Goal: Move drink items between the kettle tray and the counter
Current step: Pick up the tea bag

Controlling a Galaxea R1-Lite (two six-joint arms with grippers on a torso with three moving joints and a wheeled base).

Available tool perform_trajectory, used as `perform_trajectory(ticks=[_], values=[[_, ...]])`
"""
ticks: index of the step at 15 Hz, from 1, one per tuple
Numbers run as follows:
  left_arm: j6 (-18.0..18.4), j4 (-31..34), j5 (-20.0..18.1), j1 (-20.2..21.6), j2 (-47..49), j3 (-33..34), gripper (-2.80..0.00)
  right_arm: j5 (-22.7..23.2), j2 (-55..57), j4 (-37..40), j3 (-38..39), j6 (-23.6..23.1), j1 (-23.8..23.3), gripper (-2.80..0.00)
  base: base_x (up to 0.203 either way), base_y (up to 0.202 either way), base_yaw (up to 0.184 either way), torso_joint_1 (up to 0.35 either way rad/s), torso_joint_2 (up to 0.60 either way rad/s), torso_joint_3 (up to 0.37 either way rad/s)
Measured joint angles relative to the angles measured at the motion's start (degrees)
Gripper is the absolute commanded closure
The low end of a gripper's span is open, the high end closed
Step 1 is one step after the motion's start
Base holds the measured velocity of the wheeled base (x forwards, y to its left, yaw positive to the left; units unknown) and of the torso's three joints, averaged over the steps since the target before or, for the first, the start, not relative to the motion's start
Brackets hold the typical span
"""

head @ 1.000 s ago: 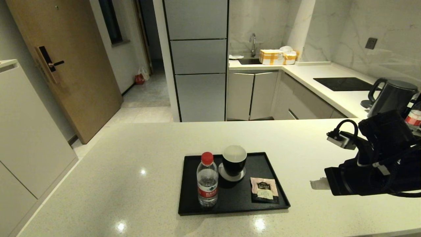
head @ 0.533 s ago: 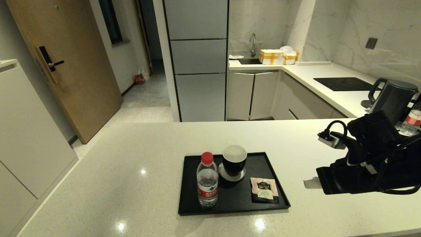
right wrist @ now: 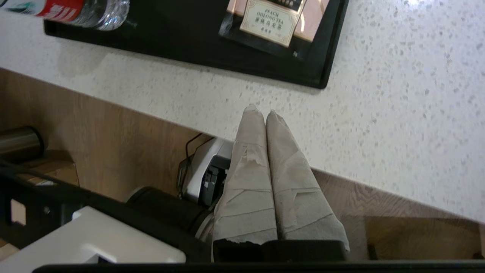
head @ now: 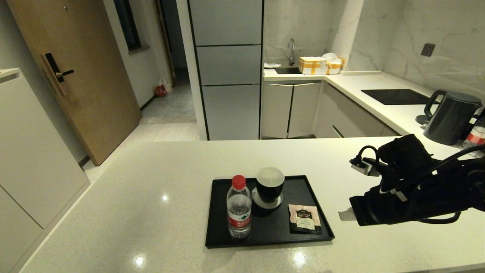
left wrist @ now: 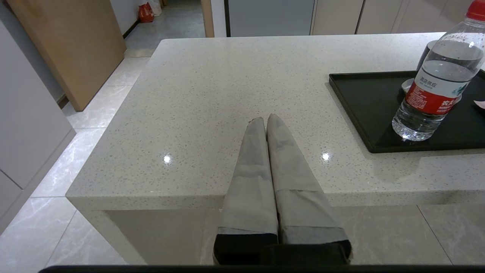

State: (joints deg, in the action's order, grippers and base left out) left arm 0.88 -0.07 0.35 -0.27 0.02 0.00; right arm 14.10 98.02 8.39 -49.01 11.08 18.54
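Note:
A clear water bottle point(head: 239, 209) with red cap and red label stands upright at the front left of the black kettle tray point(head: 223, 239). A pink-beige tea sachet point(head: 304, 218) lies flat at the tray's front right. The tray rests on the pale speckled counter point(head: 151, 197). My right gripper point(head: 344, 215) hovers above the counter just right of the tray, level with the sachet, shut and empty. In the right wrist view the right gripper point(right wrist: 261, 111) points near the tray corner point(right wrist: 322, 81), with the sachet point(right wrist: 273, 19) beyond. My left gripper point(left wrist: 264, 118), shut and empty, sits over the counter's near edge, left of the bottle point(left wrist: 435, 87).
A black cup point(head: 269, 184) on a round grey coaster stands at the tray's back middle. A dark kettle point(head: 451, 115) and a second bottle point(head: 475, 138) stand at the far right. A glossy black cooktop point(head: 396, 96) lies beyond. The counter's left edge drops to the floor.
My right arm has moved left toward the tray, its gripper tip now close to the tray's right rim. The bottle, cup and sachet have not moved.

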Motion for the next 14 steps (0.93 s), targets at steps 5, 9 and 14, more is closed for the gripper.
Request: perform_trajectory(ticks=[5,9,14], values=[[0.0,0.0,0.0,0.0,0.0,0.0,0.0,-0.9,6.4,-6.3,-0.7,0.0,3.0,0.0,0.0,0.0,0.0,0.0,0.0,0.0],[0.0,0.0,0.0,0.0,0.0,0.0,0.0,-1.0,11.3,-7.8,-2.0,0.0,3.5,0.0,0.0,0.0,0.0,0.0,0.0,0.0],[0.0,0.0,0.0,0.0,0.0,0.0,0.0,-1.2,15.0,-8.5,-3.6,-0.2,3.4,-0.39,0.0,0.0,0.0,0.0,0.0,0.0]])
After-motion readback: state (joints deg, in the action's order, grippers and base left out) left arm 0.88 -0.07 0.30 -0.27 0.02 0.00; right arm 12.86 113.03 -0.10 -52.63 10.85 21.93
